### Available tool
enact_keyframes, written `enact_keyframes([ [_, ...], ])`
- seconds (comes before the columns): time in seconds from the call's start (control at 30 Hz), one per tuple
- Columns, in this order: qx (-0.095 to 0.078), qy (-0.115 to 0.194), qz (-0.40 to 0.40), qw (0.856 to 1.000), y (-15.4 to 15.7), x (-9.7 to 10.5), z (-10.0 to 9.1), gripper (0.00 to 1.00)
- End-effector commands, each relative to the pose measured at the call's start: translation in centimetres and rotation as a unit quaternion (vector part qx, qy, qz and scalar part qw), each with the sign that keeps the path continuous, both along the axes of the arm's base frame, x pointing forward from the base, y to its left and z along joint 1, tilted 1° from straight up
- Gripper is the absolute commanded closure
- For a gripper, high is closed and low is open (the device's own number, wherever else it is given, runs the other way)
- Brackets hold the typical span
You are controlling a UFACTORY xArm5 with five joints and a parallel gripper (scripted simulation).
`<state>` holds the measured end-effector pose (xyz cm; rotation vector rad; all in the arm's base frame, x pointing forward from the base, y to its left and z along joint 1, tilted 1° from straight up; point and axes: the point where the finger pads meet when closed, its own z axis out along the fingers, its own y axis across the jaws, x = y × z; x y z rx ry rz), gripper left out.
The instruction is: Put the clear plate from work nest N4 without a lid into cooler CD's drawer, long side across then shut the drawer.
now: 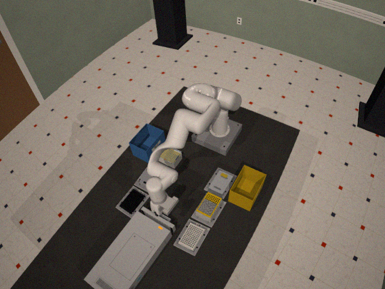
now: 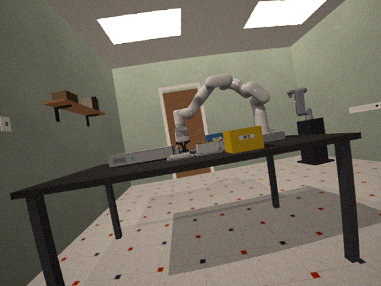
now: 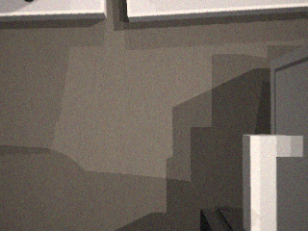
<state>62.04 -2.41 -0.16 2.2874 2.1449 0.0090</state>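
Observation:
The cooler CD (image 1: pixel 132 253) is a long grey box at the near end of the bench; it also shows in the exterior view (image 2: pixel 140 155). Its orange lamp (image 1: pixel 160 227) is lit. The drawer front (image 1: pixel 157 219) stands out a little from the cooler's end, with only a narrow strip of drawer showing. My gripper (image 1: pixel 156 212) (image 2: pixel 183 145) is shut and empty. It points down right at the drawer front, on the side away from the cooler, low over the bench. I cannot make out the clear plate; the inside of the drawer is hidden.
Nests stand close around: a black plate (image 1: pixel 133 200) to the left, a yellow-rimmed plate (image 1: pixel 209 204), a white plate (image 1: pixel 192 236) and a grey one (image 1: pixel 221 182) to the right. A tip box (image 1: pixel 170 156) sits under my arm. A blue bin (image 1: pixel 147 142) and a yellow bin (image 1: pixel 246 186) flank them.

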Motion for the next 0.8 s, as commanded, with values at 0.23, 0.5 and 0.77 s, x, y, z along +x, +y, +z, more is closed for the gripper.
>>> enact_keyframes([
  [0.23, -0.006, -0.002, 0.0, 1.0, -0.1, 1.5, 0.3, 1.0],
  [0.5, -0.006, -0.002, 0.0, 1.0, -0.2, 2.5, 0.3, 1.0],
  [0.77, -0.006, -0.002, 0.0, 1.0, -0.1, 1.0, 0.3, 1.0],
])
